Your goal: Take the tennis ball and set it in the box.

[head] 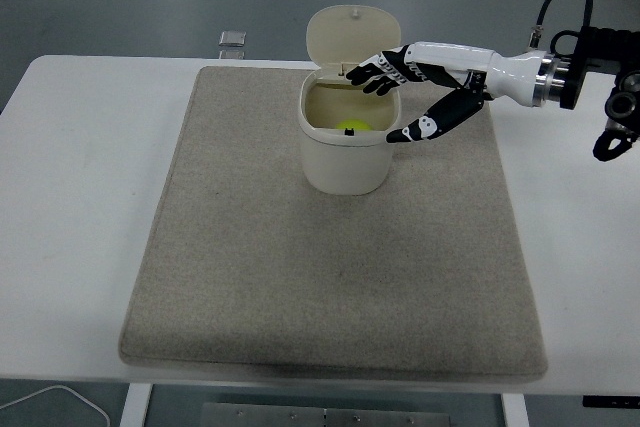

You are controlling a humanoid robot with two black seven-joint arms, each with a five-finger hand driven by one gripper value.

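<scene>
One tennis ball (350, 128) lay inside the cream lidded box (345, 159) on the grey mat (250, 277) covering the worktop (70, 197), the placing step apparently done. Beyond, the right robot hand (400, 102) hovered released over the rim, fingers (375, 72) spread, gripping nothing; withdrawal seemed next.

- Your right arm (500, 65) reaches in from the right edge.
- Your right hand (408, 95) has its fingers (375, 72) spread, thumb below, holding nothing.
</scene>
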